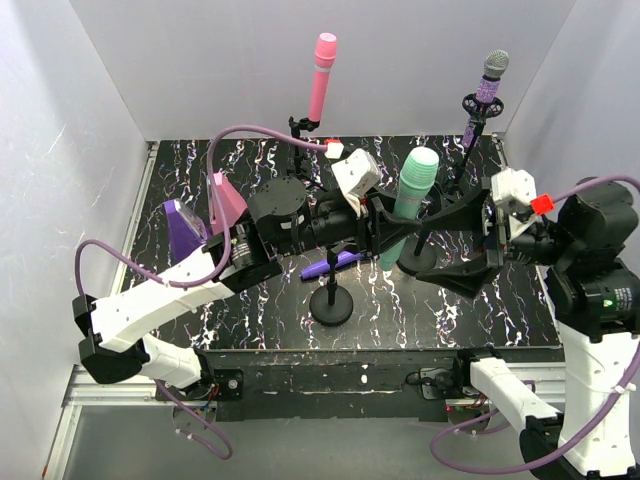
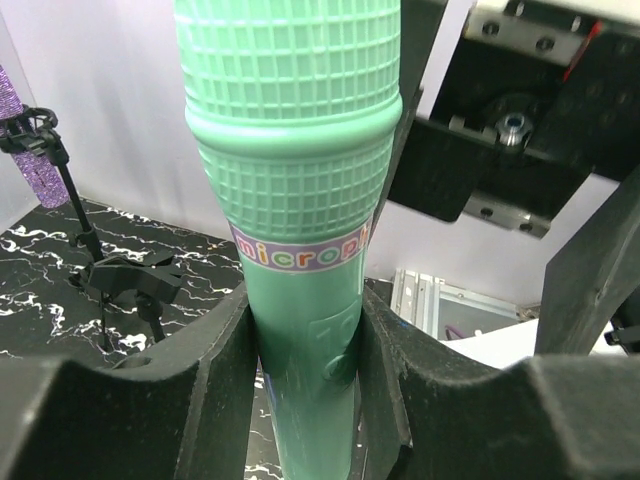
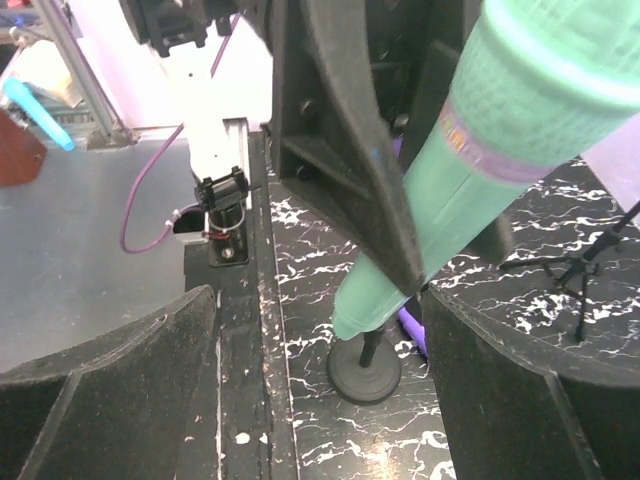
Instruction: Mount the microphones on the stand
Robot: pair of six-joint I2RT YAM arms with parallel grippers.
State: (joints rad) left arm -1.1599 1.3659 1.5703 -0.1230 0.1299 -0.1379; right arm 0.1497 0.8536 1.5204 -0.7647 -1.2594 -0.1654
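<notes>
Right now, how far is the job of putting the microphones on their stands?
Done, it seems: the pink microphone and the glittery purple microphone stand upright in holders at the back. In hand: the left gripper clamps the mint green microphone near the round-base stand; the right gripper is open beside it. Left: seating that one, then the plain purple microphone, lying on the table.

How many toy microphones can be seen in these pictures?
4. Pink microphone: on a stand at the back. Glittery purple microphone: on a stand, back right. Mint green microphone: in the left hand, centre. Plain purple microphone: lying on the table, partly hidden.
</notes>
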